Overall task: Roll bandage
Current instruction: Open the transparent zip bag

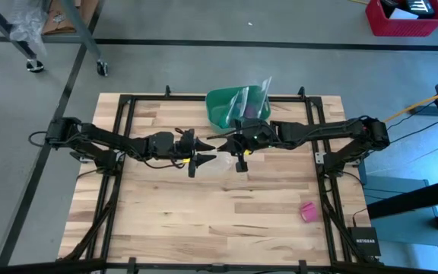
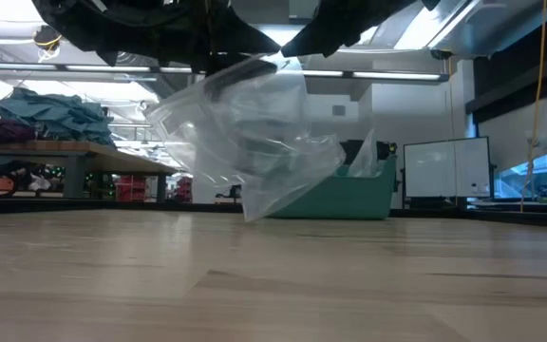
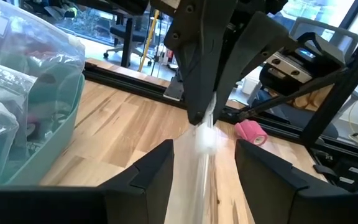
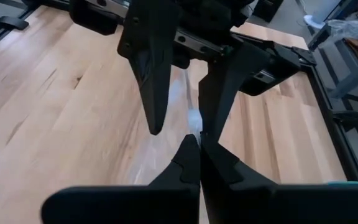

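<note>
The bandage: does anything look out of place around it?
Yes. The bandage lies alone as a small roll near the table's right edge, while both grippers, left and right, meet mid-table at a clear plastic bag instead.

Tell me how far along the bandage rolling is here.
The bandage already sits as a small pink roll near the table's right edge, touched by neither arm. In hand: the right gripper is shut on a clear plastic bag, and the left gripper is open around it. Left, probably: bagging the roll.
</note>
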Robot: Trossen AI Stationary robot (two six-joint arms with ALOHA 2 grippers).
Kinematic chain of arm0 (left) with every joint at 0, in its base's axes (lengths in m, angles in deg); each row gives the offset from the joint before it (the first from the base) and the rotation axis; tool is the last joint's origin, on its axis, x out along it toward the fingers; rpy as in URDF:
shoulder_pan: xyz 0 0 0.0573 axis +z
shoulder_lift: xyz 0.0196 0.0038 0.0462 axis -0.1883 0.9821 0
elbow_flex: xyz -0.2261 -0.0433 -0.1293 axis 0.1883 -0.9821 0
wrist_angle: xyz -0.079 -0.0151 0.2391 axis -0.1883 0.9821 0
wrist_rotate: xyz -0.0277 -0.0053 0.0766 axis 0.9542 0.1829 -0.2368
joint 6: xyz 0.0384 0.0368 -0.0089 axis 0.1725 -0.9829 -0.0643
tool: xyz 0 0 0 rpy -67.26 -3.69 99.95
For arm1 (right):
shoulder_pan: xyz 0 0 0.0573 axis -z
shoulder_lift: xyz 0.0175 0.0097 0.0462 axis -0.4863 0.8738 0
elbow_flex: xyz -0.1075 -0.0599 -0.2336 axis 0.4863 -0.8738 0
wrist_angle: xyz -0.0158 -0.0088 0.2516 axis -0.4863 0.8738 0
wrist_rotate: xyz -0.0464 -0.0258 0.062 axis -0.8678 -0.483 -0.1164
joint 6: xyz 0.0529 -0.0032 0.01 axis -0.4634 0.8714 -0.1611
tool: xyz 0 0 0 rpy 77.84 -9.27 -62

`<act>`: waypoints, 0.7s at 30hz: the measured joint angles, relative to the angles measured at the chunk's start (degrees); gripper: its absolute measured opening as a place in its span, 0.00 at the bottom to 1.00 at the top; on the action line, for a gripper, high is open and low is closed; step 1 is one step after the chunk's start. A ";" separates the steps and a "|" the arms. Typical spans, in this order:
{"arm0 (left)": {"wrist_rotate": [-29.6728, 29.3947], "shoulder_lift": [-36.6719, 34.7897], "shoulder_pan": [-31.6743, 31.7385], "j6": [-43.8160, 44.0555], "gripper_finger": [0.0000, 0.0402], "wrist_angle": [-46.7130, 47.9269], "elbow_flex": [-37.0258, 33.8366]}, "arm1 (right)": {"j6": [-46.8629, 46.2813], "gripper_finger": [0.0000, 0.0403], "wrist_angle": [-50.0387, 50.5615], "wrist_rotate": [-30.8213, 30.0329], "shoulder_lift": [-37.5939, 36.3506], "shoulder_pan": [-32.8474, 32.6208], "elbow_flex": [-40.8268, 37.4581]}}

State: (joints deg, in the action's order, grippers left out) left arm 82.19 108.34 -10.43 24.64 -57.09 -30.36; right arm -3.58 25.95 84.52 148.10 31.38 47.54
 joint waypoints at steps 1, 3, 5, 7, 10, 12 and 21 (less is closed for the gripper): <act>0.00 0.00 0.00 -0.69 0.38 -0.05 0.00 | 0.00 0.00 0.00 0.00 0.00 0.00 0.00; 0.00 0.00 0.00 -2.01 0.35 -0.39 0.00 | 0.02 0.00 0.02 0.00 0.00 0.00 0.00; 0.00 0.00 0.00 -2.68 0.32 -0.77 0.00 | 0.00 0.00 0.00 0.01 0.00 -0.02 0.00; 0.00 0.00 0.00 -2.76 0.29 -1.29 0.00 | -0.02 0.00 0.00 0.01 0.00 -0.02 0.00; 0.00 0.00 0.00 -2.79 0.25 -1.25 0.00 | -0.04 0.00 -0.04 0.01 0.00 -0.02 0.00; 0.00 0.00 0.00 -2.76 0.24 -1.18 0.00 | -0.04 0.00 -0.04 0.01 0.00 -0.02 0.00; 0.00 0.00 0.00 -2.63 0.19 -1.16 0.00 | -0.04 0.00 -0.98 0.16 0.00 -0.04 -0.02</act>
State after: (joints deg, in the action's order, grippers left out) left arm 82.19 108.34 -10.43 22.01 -58.25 -30.36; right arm -3.62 24.96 84.68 148.10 31.34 47.52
